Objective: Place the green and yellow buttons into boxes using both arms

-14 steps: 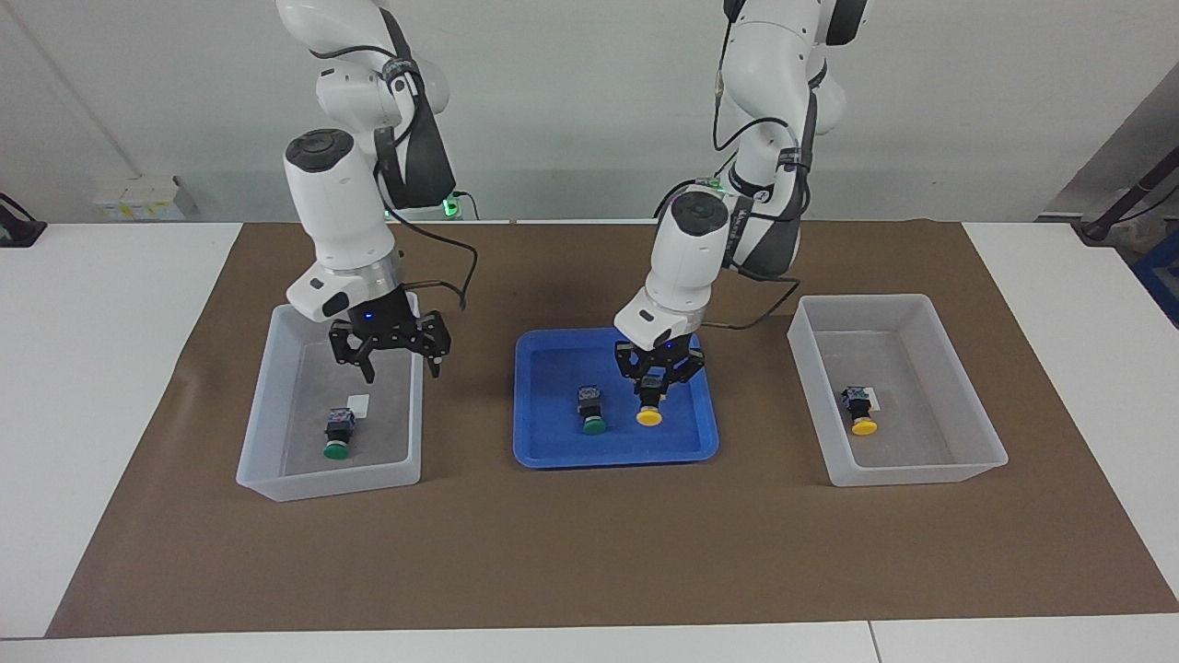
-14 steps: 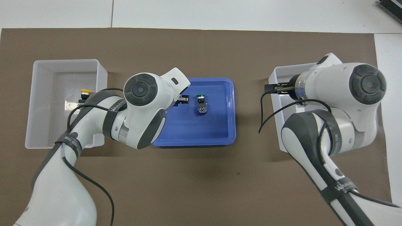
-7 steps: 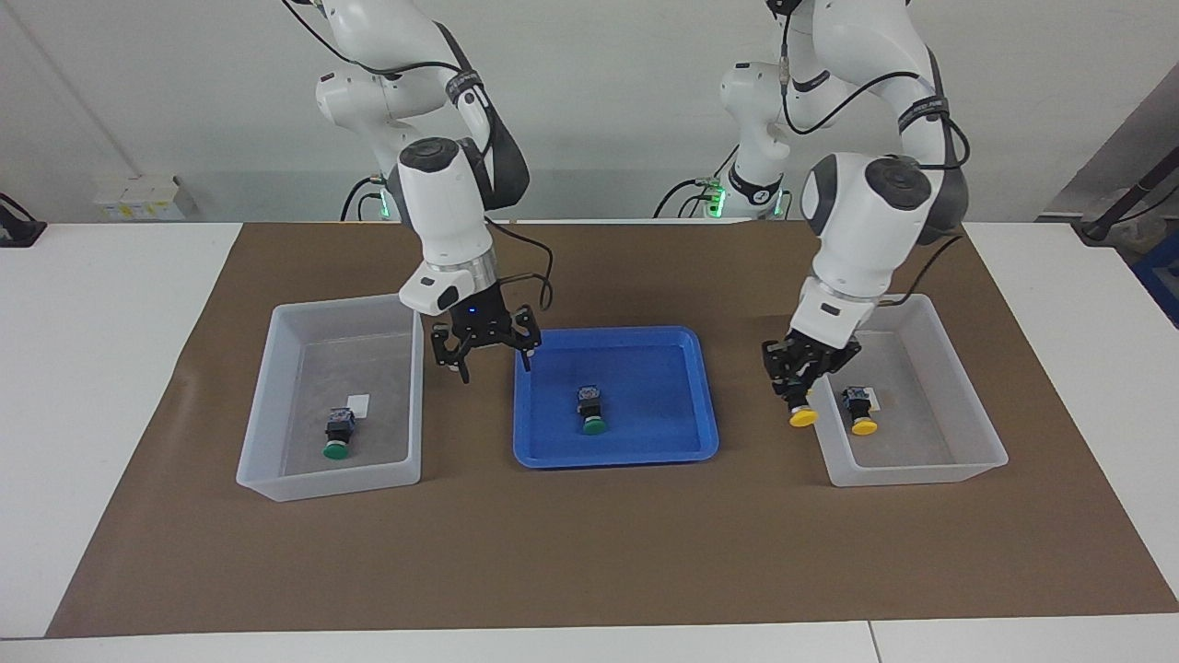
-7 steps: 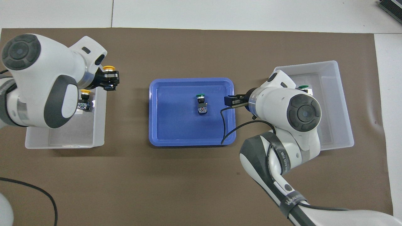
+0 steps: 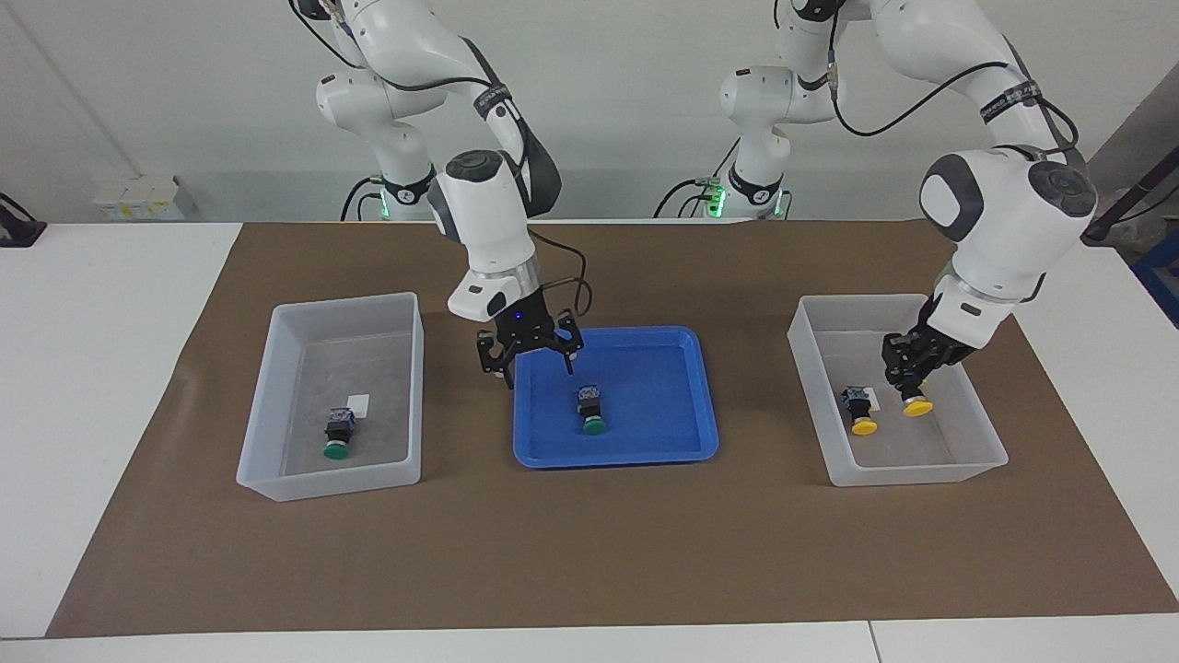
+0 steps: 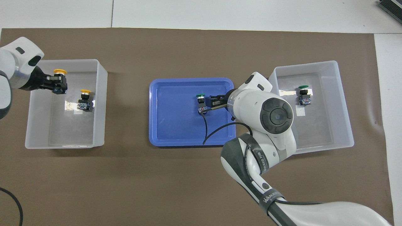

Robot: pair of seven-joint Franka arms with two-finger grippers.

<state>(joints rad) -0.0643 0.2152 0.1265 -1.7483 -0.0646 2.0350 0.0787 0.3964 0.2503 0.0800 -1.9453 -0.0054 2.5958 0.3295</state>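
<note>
The blue tray (image 5: 615,445) sits mid-table between two clear boxes. The left pincer (image 5: 909,382) is clamped on a yellow button (image 5: 917,408), holding it above the box (image 5: 921,472) toward the left arm's end, with a second yellow button (image 5: 862,420) lying there. The right pincer (image 5: 532,364), fingers spread and empty, hangs over the tray's edge toward the right arm's end, above a green button (image 5: 592,414) in the tray. Another green button (image 5: 338,439) lies in the box (image 5: 327,479) toward the right arm's end.

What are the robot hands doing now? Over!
Left gripper shut on yellow-capped button above translucent plastic box. Right gripper open over blue tray's green-capped button. Nothing blocking.
</note>
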